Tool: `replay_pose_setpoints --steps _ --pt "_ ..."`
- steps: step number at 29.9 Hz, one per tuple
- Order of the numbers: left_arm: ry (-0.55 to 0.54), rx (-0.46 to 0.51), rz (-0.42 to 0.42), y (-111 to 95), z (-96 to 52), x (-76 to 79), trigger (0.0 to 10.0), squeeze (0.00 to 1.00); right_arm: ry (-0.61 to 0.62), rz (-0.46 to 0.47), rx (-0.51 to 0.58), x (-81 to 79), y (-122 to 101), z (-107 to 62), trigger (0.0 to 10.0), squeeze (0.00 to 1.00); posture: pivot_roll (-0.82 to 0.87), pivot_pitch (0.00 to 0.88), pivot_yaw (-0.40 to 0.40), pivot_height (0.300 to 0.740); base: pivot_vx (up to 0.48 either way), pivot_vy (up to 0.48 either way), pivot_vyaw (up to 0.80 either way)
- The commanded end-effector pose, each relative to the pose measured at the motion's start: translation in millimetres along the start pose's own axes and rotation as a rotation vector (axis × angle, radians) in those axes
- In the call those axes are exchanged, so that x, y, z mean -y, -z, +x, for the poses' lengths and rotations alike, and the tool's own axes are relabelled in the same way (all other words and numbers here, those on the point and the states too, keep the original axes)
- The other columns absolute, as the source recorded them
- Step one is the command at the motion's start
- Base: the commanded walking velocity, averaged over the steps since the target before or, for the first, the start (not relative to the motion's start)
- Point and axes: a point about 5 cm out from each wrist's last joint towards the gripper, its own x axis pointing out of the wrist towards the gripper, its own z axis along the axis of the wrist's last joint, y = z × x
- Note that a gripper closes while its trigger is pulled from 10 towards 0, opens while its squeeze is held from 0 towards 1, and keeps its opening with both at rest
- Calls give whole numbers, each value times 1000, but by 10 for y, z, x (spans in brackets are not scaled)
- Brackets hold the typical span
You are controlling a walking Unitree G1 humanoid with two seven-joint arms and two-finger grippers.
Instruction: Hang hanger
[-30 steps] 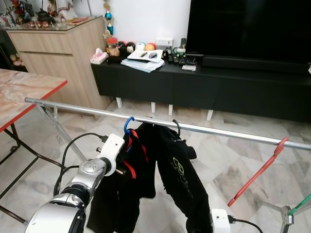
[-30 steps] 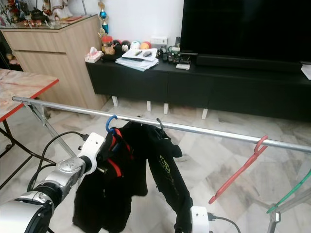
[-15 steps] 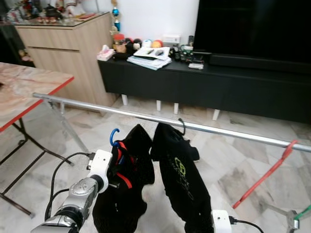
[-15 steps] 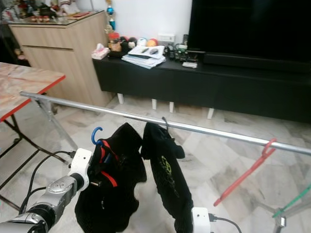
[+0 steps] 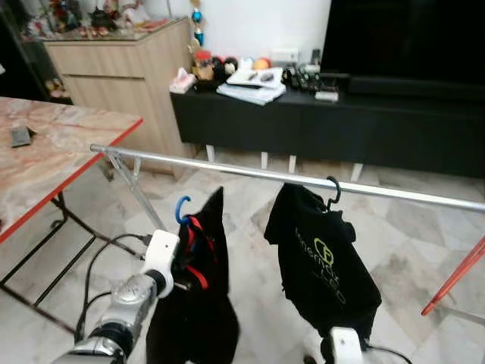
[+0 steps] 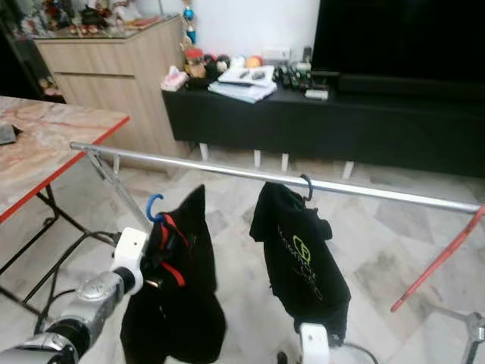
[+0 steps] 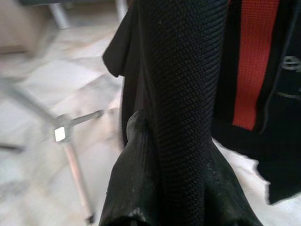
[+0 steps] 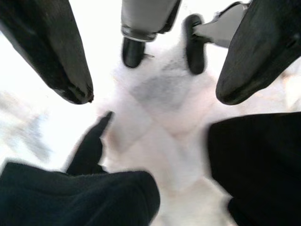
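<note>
Marble-tile floor (image 5: 424, 250) in a living room, w/ a long black TV cabinet (image 5: 318, 121) along the far wall. Left gripper (image 5: 186, 262) is clamped on the blue hanger (image 5: 182, 210) carrying a black garment w/ red stripes (image 5: 198, 303); left wrist view has the black fingers (image 7: 181, 117) pressed tight against dark cloth, a red stripe just beside them. Blue hook sits below the metal rail (image 5: 303, 179) and clear of it, not hooked on, well left of the other shirt. Garment hangs from the gripper, hem near the floor.

Right gripper (image 8: 155, 52): fingers spread wide, holding nothing, pointing down at the floor; dark fabric at the edges of the right wrist view. Its white wrist housing (image 5: 342, 347) shows at the bottom of the head views, below the second garment.

Black shirt w/ green logo (image 5: 322, 262) hangs on a black hanger (image 5: 332, 189) hooked over the rail, right of the blue one. Red hanger (image 5: 455, 277) on the rail's far right end. Marble-top table w/ red edge (image 5: 53, 163) to the left, wooden sideboard (image 5: 121, 72) behind it.
</note>
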Motion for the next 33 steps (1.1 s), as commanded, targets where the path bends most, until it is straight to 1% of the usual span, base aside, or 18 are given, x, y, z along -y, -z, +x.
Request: replay_pose_setpoints --steps 1,14,16,18,21,33 --pt "1 50 21 -93 -6 -48 10000 0 -7 10 -5 -47 12 5 10000 0 -35 0 50 740 0 0 -763" --pt "16 48 26 -86 -11 -37 10000 0 -19 -6 -14 -56 23 4 10000 0 -31 0 54 740 0 0 -766" --pt "14 47 27 -90 -6 -34 10000 0 -22 8 -9 -63 22 5 10000 0 -31 0 56 740 0 0 -763" --pt "12 46 30 -99 3 -27 10000 0 -34 17 0 -73 15 5 10000 0 -31 0 56 740 0 0 0" --pt "8 48 32 -123 16 -27 10000 0 -45 5 2 -79 8 5 10000 0 -29 0 55 740 0 0 0" --pt "-12 52 35 -183 44 -42 10000 0 -51 6 6 -83 2 6 10000 0 -31 0 58 740 21 0 0"
